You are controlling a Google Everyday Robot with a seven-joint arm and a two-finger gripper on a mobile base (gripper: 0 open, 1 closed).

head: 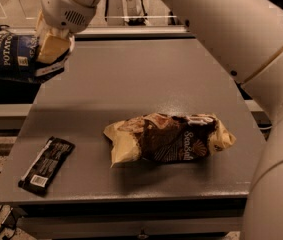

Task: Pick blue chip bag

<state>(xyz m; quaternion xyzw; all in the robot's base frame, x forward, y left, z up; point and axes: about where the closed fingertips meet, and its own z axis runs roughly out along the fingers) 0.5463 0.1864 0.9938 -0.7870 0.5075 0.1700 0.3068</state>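
The blue chip bag (8, 56) is dark navy with white "POTATO" lettering. It hangs in the air at the upper left, off the table's left edge. My gripper (51, 49) is shut on the bag's right end, with its tan fingers (52, 45) clamped over it. The white arm (221, 29) sweeps in from the upper right across the table's back.
A brown-and-cream "Sea Salt" bag (168, 138) lies on the grey table (126, 84) at centre right. A small flat black wrapper (47, 164) with a white label lies near the front left corner. A railing runs behind the table.
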